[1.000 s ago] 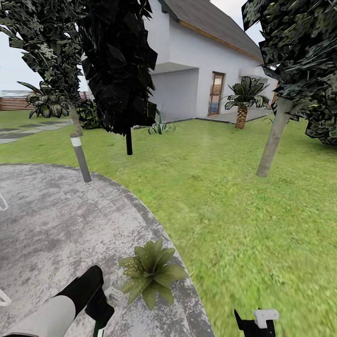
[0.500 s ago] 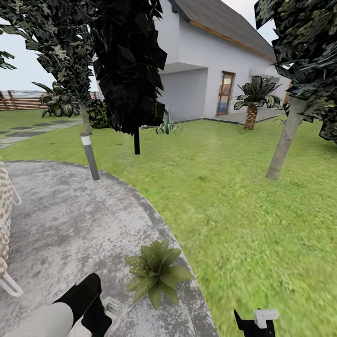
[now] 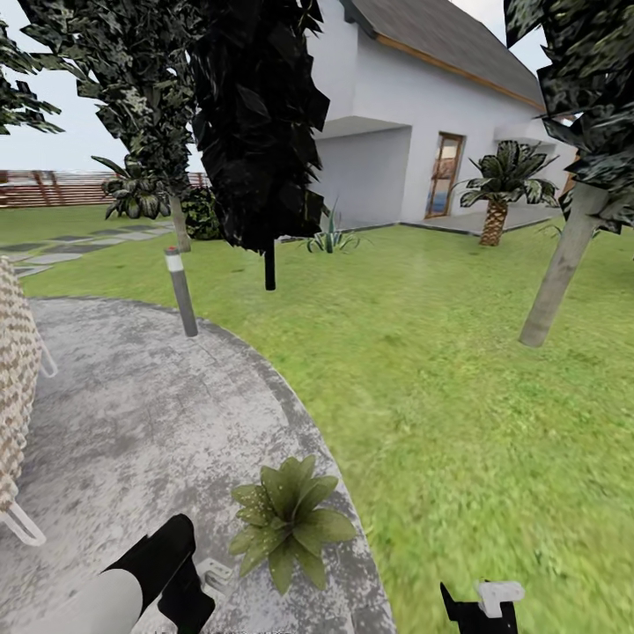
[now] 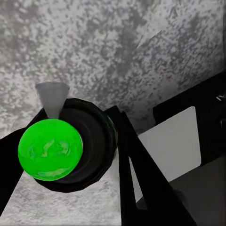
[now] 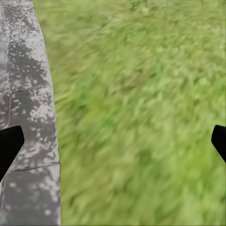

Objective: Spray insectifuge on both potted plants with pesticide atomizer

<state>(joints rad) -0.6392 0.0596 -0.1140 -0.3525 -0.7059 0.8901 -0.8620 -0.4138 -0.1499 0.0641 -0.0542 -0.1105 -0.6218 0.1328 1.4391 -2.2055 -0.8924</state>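
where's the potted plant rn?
Head view, low centre: the potted plant sits on the stone patio near its curved edge with the lawn, just right of the left gripper.

The left arm is reaching in from the lower left of the head view, its white forearm giving way to a black wrist, angled forward and down; the left tool (image 3: pixel 189 594) is sitting low at the frame's edge, its black fingers (image 4: pixel 141 165) closing around a round black body with a green cap in the left wrist view; the right tool (image 3: pixel 480 608) is showing at the bottom right, its two dark fingertips (image 5: pixel 9 146) standing wide apart in the right wrist view, holding nothing.
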